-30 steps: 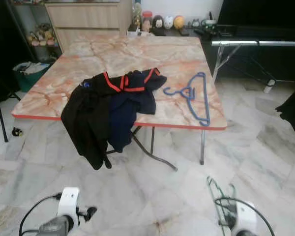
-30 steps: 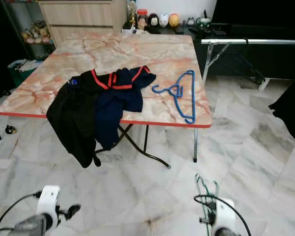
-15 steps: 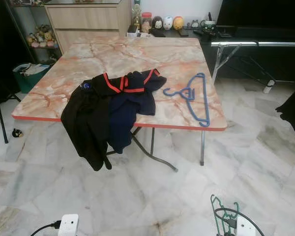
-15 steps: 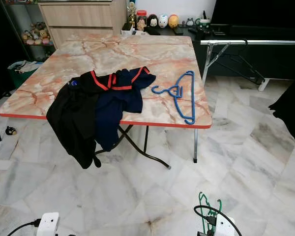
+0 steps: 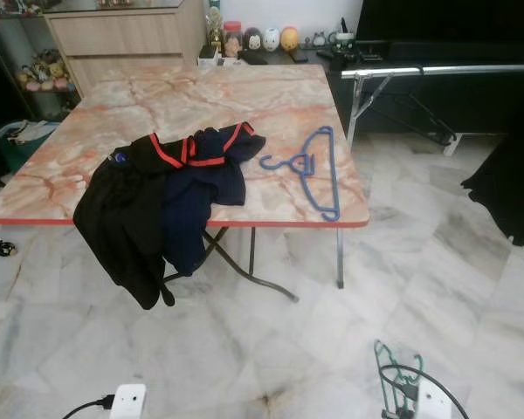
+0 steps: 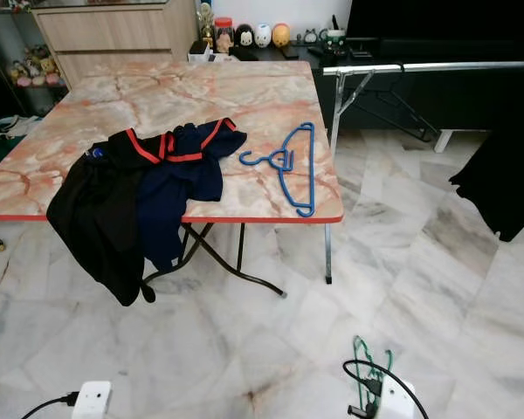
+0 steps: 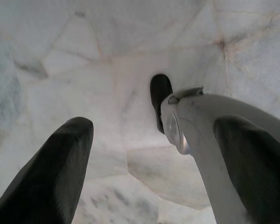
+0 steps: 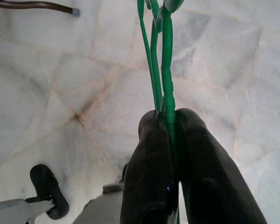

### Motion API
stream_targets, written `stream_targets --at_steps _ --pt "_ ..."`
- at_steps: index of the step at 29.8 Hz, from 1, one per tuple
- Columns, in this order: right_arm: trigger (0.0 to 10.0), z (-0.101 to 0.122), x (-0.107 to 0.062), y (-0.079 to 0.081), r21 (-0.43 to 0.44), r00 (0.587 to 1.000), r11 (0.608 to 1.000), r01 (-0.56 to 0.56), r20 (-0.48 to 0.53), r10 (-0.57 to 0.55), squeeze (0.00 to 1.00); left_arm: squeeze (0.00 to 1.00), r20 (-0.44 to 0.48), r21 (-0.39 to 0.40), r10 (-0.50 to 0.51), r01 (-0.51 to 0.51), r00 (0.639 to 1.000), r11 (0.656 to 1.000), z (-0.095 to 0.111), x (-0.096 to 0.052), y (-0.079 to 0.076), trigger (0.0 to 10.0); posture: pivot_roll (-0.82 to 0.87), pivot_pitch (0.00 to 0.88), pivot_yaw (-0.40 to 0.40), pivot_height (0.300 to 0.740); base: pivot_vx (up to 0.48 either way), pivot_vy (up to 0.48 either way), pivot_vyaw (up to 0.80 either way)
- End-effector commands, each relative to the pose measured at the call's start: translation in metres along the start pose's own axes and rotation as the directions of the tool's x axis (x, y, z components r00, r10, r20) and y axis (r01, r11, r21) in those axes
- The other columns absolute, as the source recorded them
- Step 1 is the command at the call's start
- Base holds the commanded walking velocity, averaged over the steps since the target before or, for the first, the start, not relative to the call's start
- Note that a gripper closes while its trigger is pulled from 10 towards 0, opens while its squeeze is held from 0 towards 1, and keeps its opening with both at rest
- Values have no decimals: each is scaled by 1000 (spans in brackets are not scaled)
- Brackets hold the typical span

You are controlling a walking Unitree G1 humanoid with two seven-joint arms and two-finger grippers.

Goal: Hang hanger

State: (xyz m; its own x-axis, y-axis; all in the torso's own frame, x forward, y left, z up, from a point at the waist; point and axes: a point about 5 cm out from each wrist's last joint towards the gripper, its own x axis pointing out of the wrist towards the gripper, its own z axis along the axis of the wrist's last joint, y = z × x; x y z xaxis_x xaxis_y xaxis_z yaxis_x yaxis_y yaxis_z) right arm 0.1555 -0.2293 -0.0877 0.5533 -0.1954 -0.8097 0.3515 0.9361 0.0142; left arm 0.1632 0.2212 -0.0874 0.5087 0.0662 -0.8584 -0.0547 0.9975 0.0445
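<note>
A robot stands on a pale marble floor (image 5: 472,288) facing a folding table (image 5: 201,96) with an orange marble-pattern top. The right gripper (image 8: 170,121), low at the robot's side, has its two black fingers pinched together on a green hanger (image 8: 161,60). The left gripper (image 7: 144,140) hangs idle over the floor, fingers spread apart and holding nothing. On the table lie a blue hanger (image 5: 319,170) and a dark jacket (image 5: 157,201) with red trim, draped over the near edge.
</note>
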Motion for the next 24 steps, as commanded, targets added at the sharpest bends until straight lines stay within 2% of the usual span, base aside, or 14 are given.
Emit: stream_targets --at_steps 1,24 --pt "10000 0 0 5 8 1000 1000 -6 4 6 0 0 -28 7 22 -22 999 1000 -7 -2 6 10000 59 14 13 740 0 -322 0" --pt "10000 -5 0 11 16 1000 1000 -15 -14 15 0 0 -47 13 11 -11 999 1000 -11 -1 0 10000 29 1 25 740 0 -321 0"
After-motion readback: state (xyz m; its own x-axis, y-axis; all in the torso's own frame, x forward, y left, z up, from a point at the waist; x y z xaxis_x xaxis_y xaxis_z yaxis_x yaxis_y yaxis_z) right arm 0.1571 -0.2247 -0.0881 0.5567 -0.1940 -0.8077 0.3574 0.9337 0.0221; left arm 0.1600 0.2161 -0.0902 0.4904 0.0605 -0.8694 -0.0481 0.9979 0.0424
